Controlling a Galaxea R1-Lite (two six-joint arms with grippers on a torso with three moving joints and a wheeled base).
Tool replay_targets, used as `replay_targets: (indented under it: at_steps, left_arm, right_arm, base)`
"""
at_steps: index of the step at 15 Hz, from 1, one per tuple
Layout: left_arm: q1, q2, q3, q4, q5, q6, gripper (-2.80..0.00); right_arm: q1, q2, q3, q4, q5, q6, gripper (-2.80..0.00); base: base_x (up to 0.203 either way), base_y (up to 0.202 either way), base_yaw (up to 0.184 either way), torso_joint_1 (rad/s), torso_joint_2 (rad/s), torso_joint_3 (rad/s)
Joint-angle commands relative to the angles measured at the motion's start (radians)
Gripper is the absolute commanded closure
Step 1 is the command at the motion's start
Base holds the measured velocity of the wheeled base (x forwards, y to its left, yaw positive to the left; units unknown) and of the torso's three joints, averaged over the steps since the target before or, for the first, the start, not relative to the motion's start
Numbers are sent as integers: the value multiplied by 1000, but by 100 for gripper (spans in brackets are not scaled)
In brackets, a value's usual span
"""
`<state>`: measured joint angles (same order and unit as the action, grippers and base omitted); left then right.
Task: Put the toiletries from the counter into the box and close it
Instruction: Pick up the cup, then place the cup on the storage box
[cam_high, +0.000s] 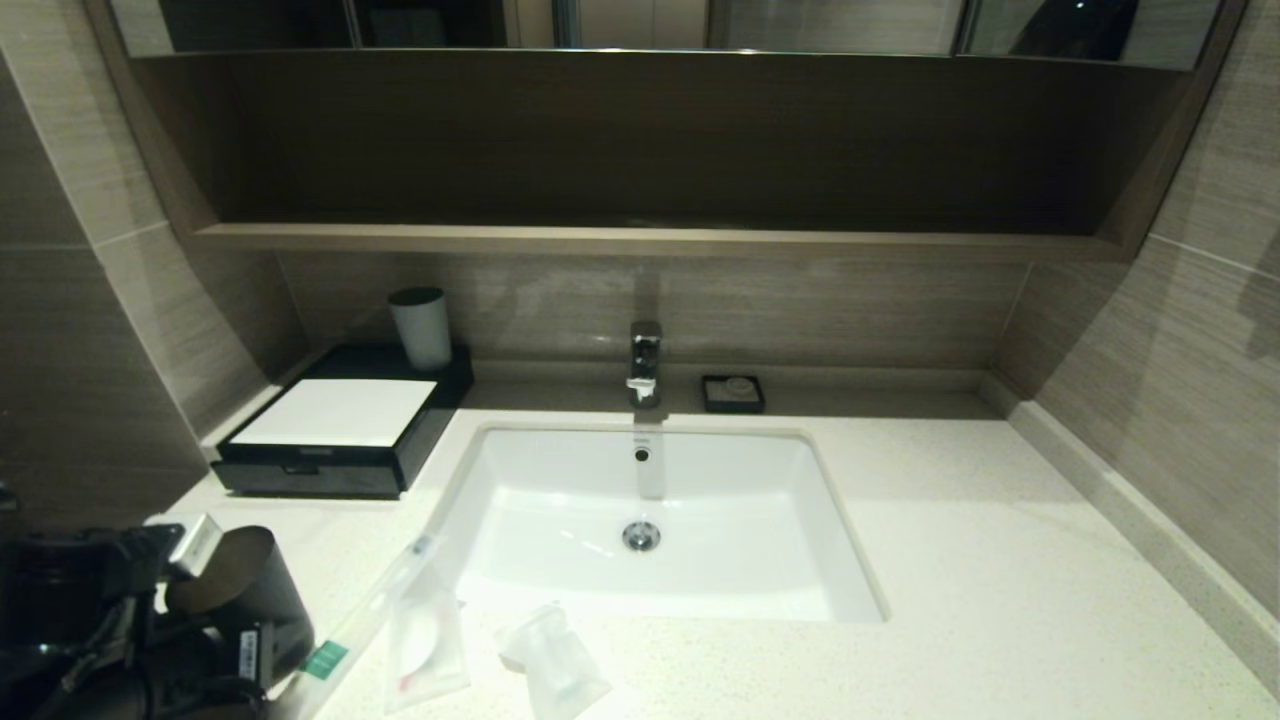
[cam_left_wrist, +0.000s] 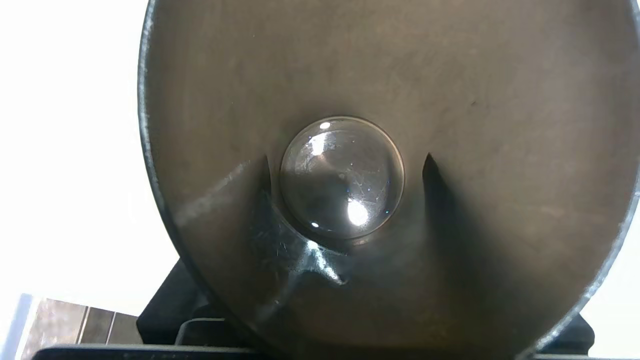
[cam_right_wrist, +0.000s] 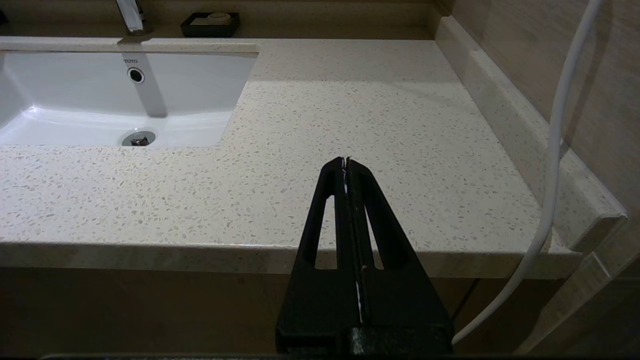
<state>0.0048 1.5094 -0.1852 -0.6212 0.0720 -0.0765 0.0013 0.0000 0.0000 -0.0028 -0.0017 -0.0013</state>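
A black box (cam_high: 345, 465) with a white top panel stands at the back left of the counter, and its drawer front looks shut. Three clear toiletry packets lie on the counter in front of the sink: a long one with a green label (cam_high: 345, 640), a flat sachet (cam_high: 425, 640) and a crumpled one (cam_high: 552, 665). My left gripper (cam_high: 190, 615) is at the front left and is shut on a dark cup (cam_high: 240, 590), tilted on its side. The left wrist view looks into that cup (cam_left_wrist: 450, 75), with the gripper (cam_left_wrist: 347, 165) behind its wall. My right gripper (cam_right_wrist: 345, 161) is shut and empty, over the counter's front edge at the right.
A grey cup (cam_high: 421, 327) stands on the box's back right corner. The white sink (cam_high: 560, 500) and tap (cam_high: 645, 362) are in the middle. A small black soap dish (cam_high: 733, 393) sits behind it. A white cable (cam_right_wrist: 555, 150) hangs by the right wall.
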Motion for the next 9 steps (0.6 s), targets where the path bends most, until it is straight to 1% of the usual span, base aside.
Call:
replay_targets:
  at_steps: [1, 3, 6, 9]
  left_arm:
    - [20, -29, -7, -18, 2, -3, 0]
    - [49, -50, -21, -35, 2, -3, 0]
    - [86, -64, -56, -31, 3, 0, 0]
    - [97, -65, -103, -25, 3, 4, 0]
  right_arm:
    - [0, 0, 2, 0, 0, 1, 0]
    - [0, 0, 2, 0, 0, 0, 0]
    - [0, 0, 2, 0, 0, 1, 0]
    - [0, 0, 2, 0, 0, 0, 0]
  base:
    - [0, 0, 0, 0, 0, 0]
    - [0, 0, 0, 0, 0, 0]
    - [0, 0, 0, 0, 0, 0]
    - [0, 0, 0, 0, 0, 0]
